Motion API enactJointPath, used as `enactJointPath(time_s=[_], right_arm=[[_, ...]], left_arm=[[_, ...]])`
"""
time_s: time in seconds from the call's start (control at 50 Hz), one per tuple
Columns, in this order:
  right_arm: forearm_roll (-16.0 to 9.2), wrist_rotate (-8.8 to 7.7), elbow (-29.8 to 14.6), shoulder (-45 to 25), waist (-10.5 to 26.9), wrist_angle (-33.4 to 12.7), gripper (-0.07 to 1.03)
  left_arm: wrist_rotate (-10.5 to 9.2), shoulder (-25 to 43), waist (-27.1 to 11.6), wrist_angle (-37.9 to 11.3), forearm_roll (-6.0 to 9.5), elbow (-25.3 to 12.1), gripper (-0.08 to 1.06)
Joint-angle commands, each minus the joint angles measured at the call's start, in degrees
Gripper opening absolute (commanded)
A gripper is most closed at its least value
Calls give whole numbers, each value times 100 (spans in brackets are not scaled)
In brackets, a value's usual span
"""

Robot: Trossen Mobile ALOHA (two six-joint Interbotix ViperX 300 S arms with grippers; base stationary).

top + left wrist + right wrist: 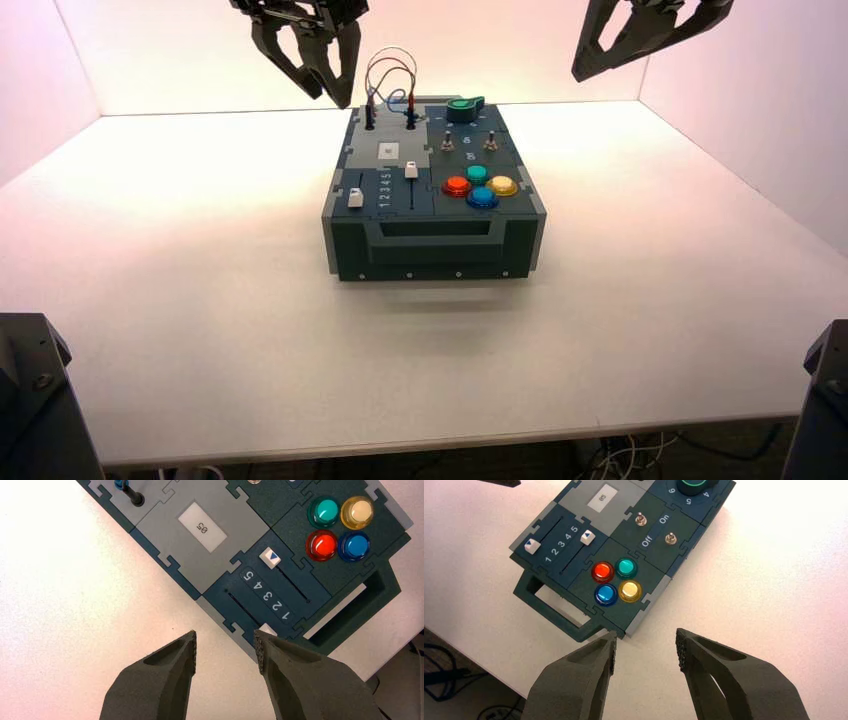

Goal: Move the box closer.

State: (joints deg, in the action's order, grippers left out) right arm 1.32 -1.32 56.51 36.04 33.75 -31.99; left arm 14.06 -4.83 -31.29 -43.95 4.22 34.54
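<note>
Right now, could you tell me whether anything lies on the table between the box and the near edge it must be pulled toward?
Nothing visible does: the white table in front of the box is bare to its near edge. Both pincers, left and right, hang open above, beside the box's front corners.

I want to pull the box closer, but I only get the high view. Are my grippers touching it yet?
Observer: No. The left wrist view shows the left gripper open above the table, beside the slider corner of the box, touching nothing.
Operator: And the other one?
Observer: The right gripper is open too, over bare table just off the corner near the yellow button.
Operator: Is there something to grab?
Observer: Probably. The front has a handle with an open slot, and you can see the table through it.
</note>
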Motion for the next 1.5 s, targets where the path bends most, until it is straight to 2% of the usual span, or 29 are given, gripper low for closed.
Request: enactJointPath(time_s=[0.02, 0.38, 0.46, 0.54, 0.66, 0.74, 0.78, 0.8, 0.86, 0.88, 0.98, 1.0, 1.02, 1.12, 1.2, 1.22, 1.4, 1.5], right_arm=[[9, 0, -70, 18, 0, 44, 62], [-9, 9, -79, 18, 0, 35, 62], [-62, 53, -158, 26, 0, 26, 61], [-105, 105, -343, -26, 0, 26, 54], [-70, 105, -861, -360, -35, -26, 27], [0, 88, -1345, -791, -105, -53, 15], [53, 79, -1591, -1037, -149, -88, 10], [70, 79, -1679, -1116, -176, -97, 8], [141, 79, -2338, -1793, -387, -202, 1], [149, 79, -2522, -1986, -448, -246, 0], [141, 79, -3428, -2971, -765, -483, -2], [141, 79, -3428, -2971, -765, -483, -2], [141, 79, -3718, -3278, -853, -589, -2], [141, 70, -4562, -4175, -1028, -914, -2], [141, 62, -5177, -4772, -1081, -1169, -2], [141, 70, -5511, -5106, -1099, -1310, -2], [123, 79, -6688, -6100, -1143, -1767, -2], [123, 79, -7304, -6557, -1195, -2021, -2]], left_arm=[[26, -62, -9, 9, -9, -158, 61], [26, -62, -9, -9, -18, -176, 61], [26, -123, 9, 26, -26, -167, 60], [-9, -149, 123, 62, -26, -193, 58], [-141, 0, 237, 44, 0, -510, 51], [-185, 176, 281, 35, 0, -905, 40], [-185, 325, 369, 26, -9, -1195, 31], [-185, 325, 369, 26, -9, -1195, 31], [-176, 712, 589, -18, -9, -1898, 9], [-176, 800, 642, -44, 0, -2083, 6], [-167, 1318, 861, -202, 0, -2848, 3], [-167, 1318, 861, -202, 0, -2848, 3], [-158, 1608, 949, -343, 0, -3208, 0], [-114, 2250, 1160, -615, -18, -4017, -2], [-114, 2672, 1301, -765, 0, -4518, -3], [-114, 2997, 1380, -888, 0, -4913, -3], [-62, 4008, 1538, -1485, 0, -6196, -3], [-53, 4614, 1582, -1995, 18, -7119, -3]])
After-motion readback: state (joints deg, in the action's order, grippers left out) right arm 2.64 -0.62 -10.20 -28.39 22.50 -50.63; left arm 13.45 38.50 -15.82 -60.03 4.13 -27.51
